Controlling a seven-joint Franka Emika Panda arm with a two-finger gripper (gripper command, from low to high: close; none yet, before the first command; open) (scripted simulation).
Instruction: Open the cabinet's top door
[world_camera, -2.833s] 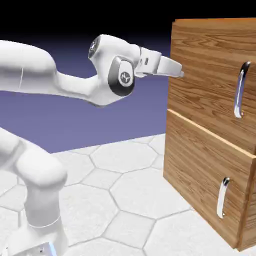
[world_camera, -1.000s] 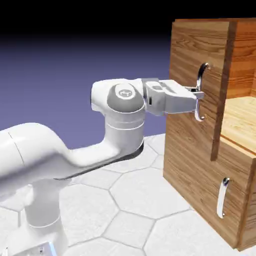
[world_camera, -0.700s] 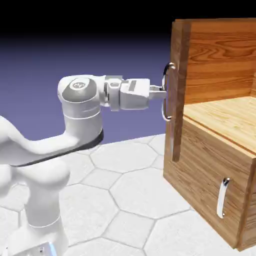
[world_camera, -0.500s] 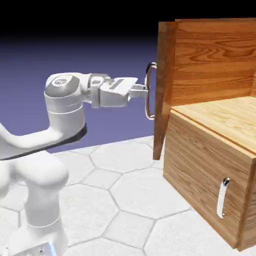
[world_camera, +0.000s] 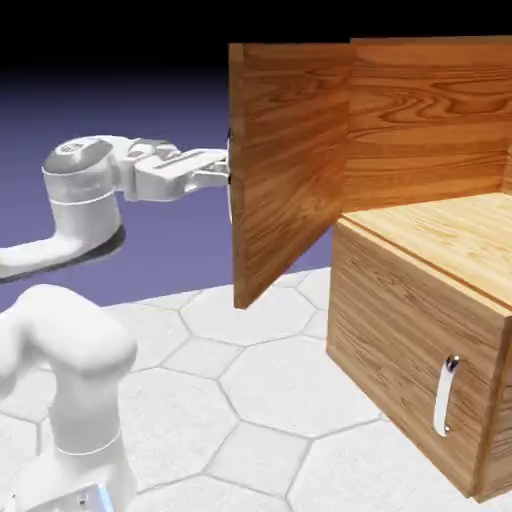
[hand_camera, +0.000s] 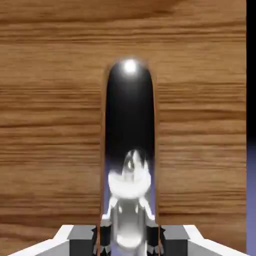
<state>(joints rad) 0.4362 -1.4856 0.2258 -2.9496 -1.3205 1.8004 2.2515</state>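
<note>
In the exterior view we see our end effector (world_camera: 224, 172) meeting the far face of the top door (world_camera: 285, 165), which stands swung wide off the cabinet (world_camera: 420, 290), its handle hidden behind it. In the hand view the end effector (hand_camera: 128, 240) is clenched on the silver handle (hand_camera: 129, 150), the door's wood (hand_camera: 50, 125) straight ahead.

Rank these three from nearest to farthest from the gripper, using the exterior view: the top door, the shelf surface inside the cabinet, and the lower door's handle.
1. The top door: swung wide open, right against the gripper, which grips its handle.
2. The shelf surface: inside the cabinet, to the picture's right of the door.
3. The lower door's handle: low at the picture's right, farthest.
</note>
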